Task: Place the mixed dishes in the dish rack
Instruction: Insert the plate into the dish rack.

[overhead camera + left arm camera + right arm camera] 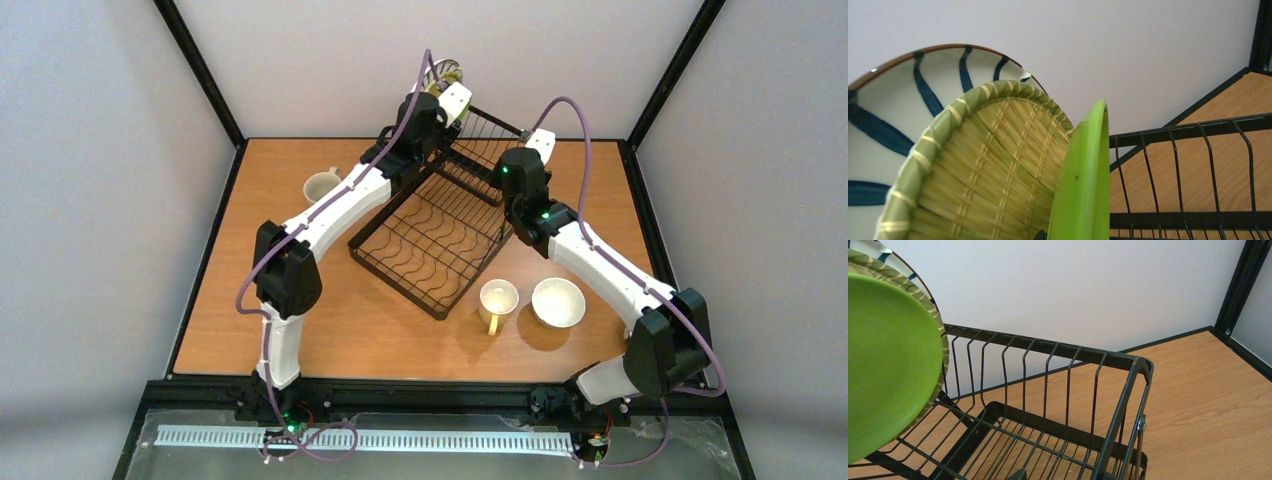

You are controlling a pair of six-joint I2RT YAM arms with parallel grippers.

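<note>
Three plates stand on edge at the dish rack (430, 240) basket end, top centre of the overhead view: lime-green plate (1083, 180) in front, woven bamboo plate (988, 165) next, striped plate (893, 115) last. Left gripper (452, 98) is right at them, with the green rim bottom-centre in its wrist view, and I can't tell its grip. Right gripper (540, 142) is at the basket's upper-right corner, apart from the plates, and its grip is also unclear. A mug (322, 186) sits left of the rack, with another mug (497, 299) and a bowl (558, 302) lower right on the worktop (300, 330).

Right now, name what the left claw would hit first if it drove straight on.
The lime-green plate, edge-on directly ahead of the left claw and apparently very close. The woven bamboo plate stands beyond it. Depth is unclear.
</note>
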